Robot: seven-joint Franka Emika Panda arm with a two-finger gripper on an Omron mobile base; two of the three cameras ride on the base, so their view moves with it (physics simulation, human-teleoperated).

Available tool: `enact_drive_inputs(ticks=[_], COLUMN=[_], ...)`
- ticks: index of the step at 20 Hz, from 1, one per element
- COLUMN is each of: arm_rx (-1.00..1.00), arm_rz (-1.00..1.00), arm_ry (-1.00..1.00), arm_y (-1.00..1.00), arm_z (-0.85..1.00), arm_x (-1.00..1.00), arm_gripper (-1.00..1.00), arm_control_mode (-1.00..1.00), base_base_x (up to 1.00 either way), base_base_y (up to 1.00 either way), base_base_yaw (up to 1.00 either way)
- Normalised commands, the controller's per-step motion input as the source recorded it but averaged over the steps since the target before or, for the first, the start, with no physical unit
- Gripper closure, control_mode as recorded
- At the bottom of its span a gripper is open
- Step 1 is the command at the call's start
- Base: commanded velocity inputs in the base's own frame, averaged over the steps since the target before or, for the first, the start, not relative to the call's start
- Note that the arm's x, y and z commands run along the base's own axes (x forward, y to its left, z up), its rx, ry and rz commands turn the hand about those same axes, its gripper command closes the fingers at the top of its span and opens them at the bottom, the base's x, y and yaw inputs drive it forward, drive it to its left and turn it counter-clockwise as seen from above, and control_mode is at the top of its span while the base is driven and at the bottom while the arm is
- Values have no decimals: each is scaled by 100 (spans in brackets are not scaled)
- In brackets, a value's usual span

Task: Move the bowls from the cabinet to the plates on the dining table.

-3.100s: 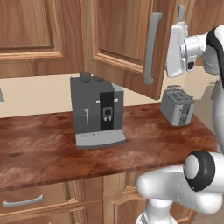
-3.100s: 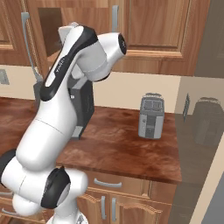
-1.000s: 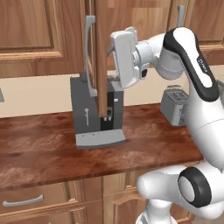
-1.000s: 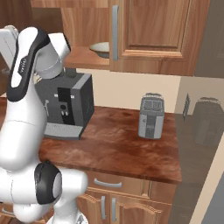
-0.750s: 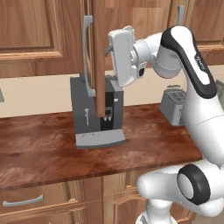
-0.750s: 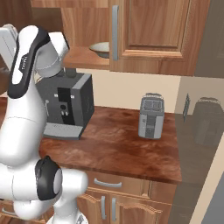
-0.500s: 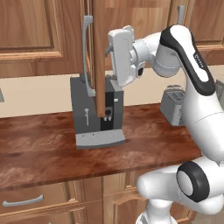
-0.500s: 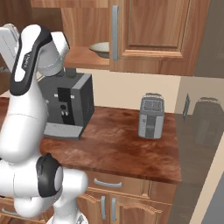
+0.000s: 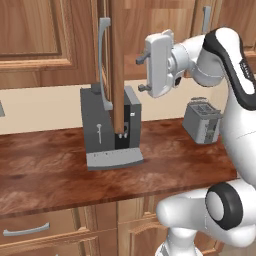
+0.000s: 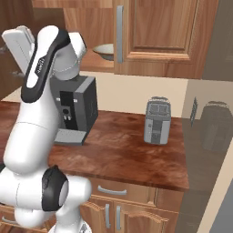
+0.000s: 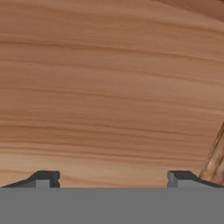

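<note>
The cabinet [image 10: 150,32] stands with its left door [image 9: 118,70] swung out, edge-on to the left base view. Inside, on the wooden shelf, rests a pale bowl [image 10: 103,50], partly hidden behind the shut right-hand door. My gripper [image 9: 141,73] is open and empty. It points at the inner face of that door, a short way to its right. In the hand view the gripper [image 11: 113,178] faces plain wood grain close up, with nothing between the fingertips [image 11: 44,177]. The plates and the dining table are out of view.
A dark grey coffee machine [image 9: 107,130] sits on the reddish-brown counter [image 9: 50,170] just under the open door. A silver toaster [image 10: 157,120] stands further right. The shut right-hand cabinet door has a long grey bar handle [image 10: 119,32].
Three seconds ago the door was only part open; it has since swung out edge-on. In the last half second my open hand has drawn back a little to the right, away from the door.
</note>
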Motion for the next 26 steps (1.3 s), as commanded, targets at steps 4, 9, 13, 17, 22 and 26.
enact_drive_inputs(ticks=[4,9,13,17,22,26], arm_rx=[-2,-8,-12,-17,-19,-20], arm_rz=[0,0,0,0,0,-4], arm_ry=[-15,-14,-13,-18,-17,-17], arm_y=[-53,-24,0,-4,-19,-35], arm_z=[1,3,0,0,0,0], arm_x=[-20,-44,-47,-48,-45,-32], arm_gripper=[-100,-100,-100,-100,-100,-100], arm_control_mode=[-100,-100,-100,-100,-100,-100], base_base_x=[0,0,0,0,0,0], base_base_y=[0,0,0,0,0,0], base_base_yaw=[0,0,0,0,0,0])
